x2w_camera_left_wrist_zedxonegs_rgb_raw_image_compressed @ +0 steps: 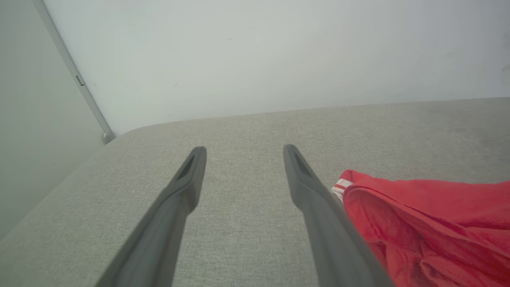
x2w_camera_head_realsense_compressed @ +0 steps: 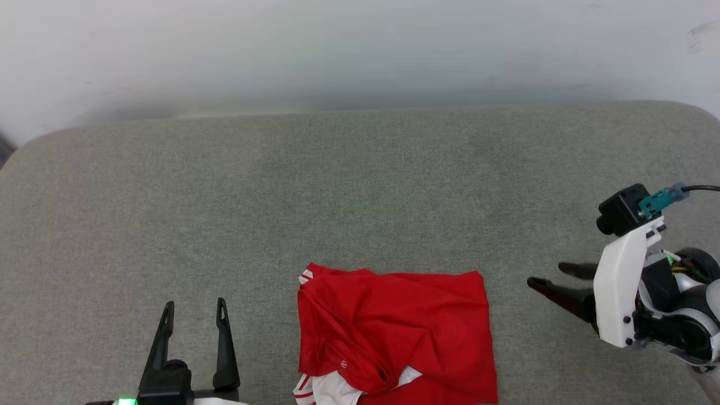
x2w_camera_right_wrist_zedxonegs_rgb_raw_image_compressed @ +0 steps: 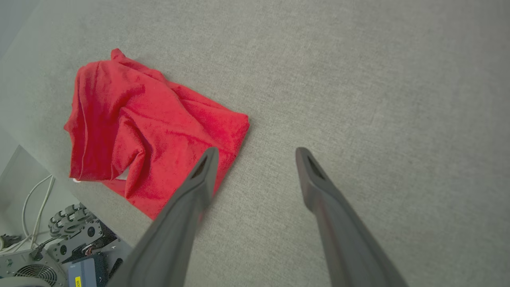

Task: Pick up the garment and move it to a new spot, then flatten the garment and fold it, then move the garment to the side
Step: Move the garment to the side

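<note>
Red jersey shirt (x2w_camera_head_realsense_compressed: 394, 332) lies rumpled at 6 o'clock on the grey cushion (x2w_camera_head_realsense_compressed: 337, 185), with striped white sleeve trim showing; a tiny white mark (x2w_camera_head_realsense_compressed: 343, 364) on it is too small to read. Left gripper (x2w_camera_head_realsense_compressed: 194, 302) at its 9 o'clock and right gripper (x2w_camera_head_realsense_compressed: 544, 273) at its 3 o'clock both gape wide, empty, apart from the cloth.

I note a grey fabric-covered pad (x2w_camera_head_realsense_compressed: 360, 185), woven, with rounded far corners. On it at 6 o'clock, by the near edge: the garment (x2w_camera_head_realsense_compressed: 394, 332), red, roughly folded, rumpled, white striped sleeve at its 7 o'clock.
</note>
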Tool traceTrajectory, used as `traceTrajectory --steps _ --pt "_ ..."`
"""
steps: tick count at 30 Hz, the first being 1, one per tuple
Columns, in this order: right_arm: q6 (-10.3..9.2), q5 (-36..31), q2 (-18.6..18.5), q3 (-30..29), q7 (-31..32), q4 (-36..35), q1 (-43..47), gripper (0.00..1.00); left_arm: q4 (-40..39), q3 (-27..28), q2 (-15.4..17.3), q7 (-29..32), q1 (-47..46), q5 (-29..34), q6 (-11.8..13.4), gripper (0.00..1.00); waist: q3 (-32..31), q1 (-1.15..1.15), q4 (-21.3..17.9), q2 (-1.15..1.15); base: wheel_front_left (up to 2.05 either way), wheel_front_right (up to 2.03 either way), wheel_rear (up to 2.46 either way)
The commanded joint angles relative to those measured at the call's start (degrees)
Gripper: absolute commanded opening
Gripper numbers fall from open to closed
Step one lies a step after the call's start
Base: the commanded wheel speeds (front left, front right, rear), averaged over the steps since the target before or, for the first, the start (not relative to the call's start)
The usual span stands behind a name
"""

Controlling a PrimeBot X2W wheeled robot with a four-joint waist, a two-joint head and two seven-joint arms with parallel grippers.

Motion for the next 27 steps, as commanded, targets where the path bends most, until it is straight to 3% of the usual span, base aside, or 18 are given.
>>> traceTrajectory --steps 1,6,10,17,21,23,27 --pt "-0.04 2.74 -0.98 1.01 1.87 0.69 1.02 1.0 -0.14 0.13 -0.05 -0.13 -1.18 0.36 -0.3 1.0 1.28 0.0 0.65 0.0 0.0 0.0 0.0" --pt "-0.03 10.05 0.41 2.26 3.59 3.43 2.8 1.0 0.03 -0.33 -0.18 -0.13 -3.98 0.57 -1.26 1.0 4.47 0.0 2.12 0.0 0.0 0.0 0.0" --pt "-0.03 13.24 3.62 2.66 1.75 6.31 3.3 1.0 0.39 -1.1 -0.43 -0.13 -6.49 0.66 -1.89 1.0 7.05 0.0 3.61 0.0 0.0 0.0 0.0" --pt "-0.08 13.23 7.49 7.98 0.98 12.08 3.24 1.0 1.1 -1.73 -0.82 -0.13 -9.37 0.78 -2.18 1.0 10.38 0.0 5.84 0.0 0.0 0.0 0.0" --pt "-0.38 10.69 7.65 12.48 -0.31 15.43 3.98 1.0 1.29 -1.96 -0.99 -0.13 -10.08 0.73 -1.98 1.0 11.36 0.0 6.8 0.0 0.0 0.0 0.0" --pt "-0.45 10.38 7.8 13.44 -2.17 16.57 3.68 0.01 1.26 -1.93 -1.03 -0.13 -10.24 0.63 -1.86 1.0 11.52 0.0 6.97 0.0 0.0 0.0 0.0" --pt "-0.43 10.72 7.19 14.95 -4.25 16.46 1.95 0.0 1.7 -1.77 -1.06 -0.13 -9.47 0.54 -1.86 1.0 10.35 0.0 6.99 0.0 0.0 0.0 0.0"
